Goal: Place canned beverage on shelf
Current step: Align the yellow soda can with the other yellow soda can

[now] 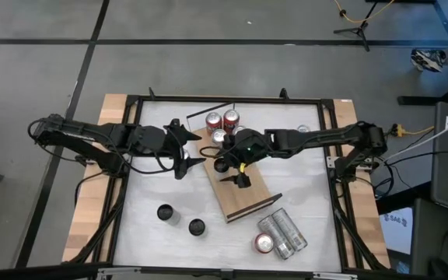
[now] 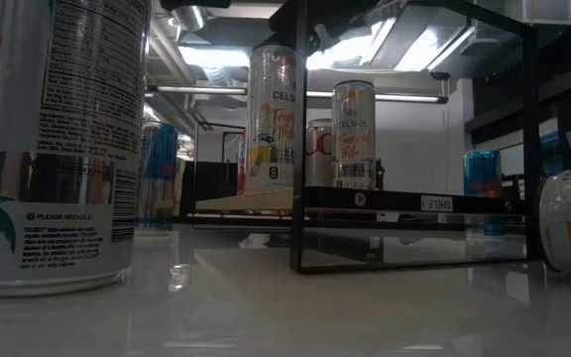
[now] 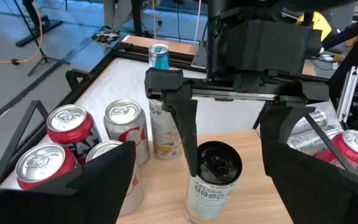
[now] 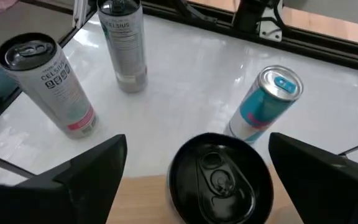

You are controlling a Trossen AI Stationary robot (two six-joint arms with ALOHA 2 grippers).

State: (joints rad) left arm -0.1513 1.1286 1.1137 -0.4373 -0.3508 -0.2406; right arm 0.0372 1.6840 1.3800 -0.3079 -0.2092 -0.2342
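A: Two hands meet at centre frame in the overhead view. The right hand (image 1: 225,165) hangs over the upper end of the shelf (image 1: 247,198), fingers spread wide either side of a black-topped can (image 1: 222,166) standing on the board.

B: Is it gripping the can?

A: No, I'd say it isn't; in the right wrist view the can top (image 4: 220,177) sits between the fingers with clear gaps.

B: And the left hand (image 1: 195,149)?

A: Open and empty, just left of the board.

B: Which step, then?

A: Likely the release. Next, lift straight up without nudging the can, then fetch another from the surface (image 1: 154,187).
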